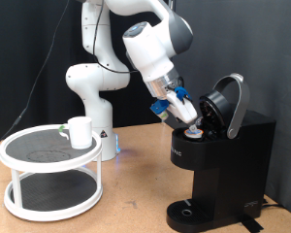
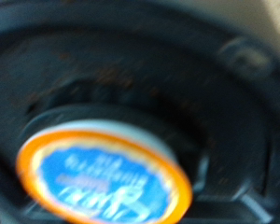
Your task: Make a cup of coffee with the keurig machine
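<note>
One pod (image 2: 103,182) sits just below our gripper (image 1: 187,117), at the keurig machine's (image 1: 223,155) open chamber.
Nearest us the orange-rimmed foil faces up; we cannot tell whether the jaws are apart. The cup (image 1: 80,132) stands well apart from the machine, on the white tiered stand (image 1: 48,180).

Black keurig machine (image 1: 221,155) at exterior view's right, lid raised open. Plain white cup (image 1: 80,131) upright, far left.
</note>
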### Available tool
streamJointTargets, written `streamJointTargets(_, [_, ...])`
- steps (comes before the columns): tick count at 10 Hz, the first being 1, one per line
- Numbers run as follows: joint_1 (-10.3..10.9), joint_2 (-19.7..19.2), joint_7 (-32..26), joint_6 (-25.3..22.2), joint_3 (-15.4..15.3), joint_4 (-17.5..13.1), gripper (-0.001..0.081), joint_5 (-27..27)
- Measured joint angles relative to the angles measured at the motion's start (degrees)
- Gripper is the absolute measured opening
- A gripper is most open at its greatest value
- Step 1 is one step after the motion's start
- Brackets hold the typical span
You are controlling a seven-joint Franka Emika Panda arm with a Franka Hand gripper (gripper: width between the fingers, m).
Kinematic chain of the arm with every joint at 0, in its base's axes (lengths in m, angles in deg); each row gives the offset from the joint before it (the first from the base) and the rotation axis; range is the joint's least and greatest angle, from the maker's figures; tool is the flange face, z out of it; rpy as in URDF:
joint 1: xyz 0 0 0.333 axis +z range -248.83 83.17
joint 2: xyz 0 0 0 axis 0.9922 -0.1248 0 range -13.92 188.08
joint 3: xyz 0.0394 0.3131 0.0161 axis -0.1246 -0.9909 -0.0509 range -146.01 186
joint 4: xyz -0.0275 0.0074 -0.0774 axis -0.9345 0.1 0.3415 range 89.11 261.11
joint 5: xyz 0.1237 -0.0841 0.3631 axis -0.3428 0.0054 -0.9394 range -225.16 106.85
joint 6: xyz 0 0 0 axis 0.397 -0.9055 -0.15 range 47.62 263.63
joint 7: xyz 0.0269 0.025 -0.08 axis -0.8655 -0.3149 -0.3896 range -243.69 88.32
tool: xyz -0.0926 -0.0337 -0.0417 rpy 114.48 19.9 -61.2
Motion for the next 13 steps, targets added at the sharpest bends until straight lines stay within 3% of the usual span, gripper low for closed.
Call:
streamJointTargets(3, [-0.56, 2.57, -3.41, -4.35, 2.26, -0.09, 0.0734, -2.89])
streamJointTargets(6, [-0.51, 2.72, -3.78, -3.71, 2.4, -0.6, 0.0734, -6.36])
streamJointTargets(8, [-0.57, 4.64, -3.9, -5.52, 3.86, -2.02, 0.0734, -9.85])
streamJointTargets(13, [-1.89, 9.28, 0.48, -10.7, 6.4, -6.85, 0.0734, -9.94])
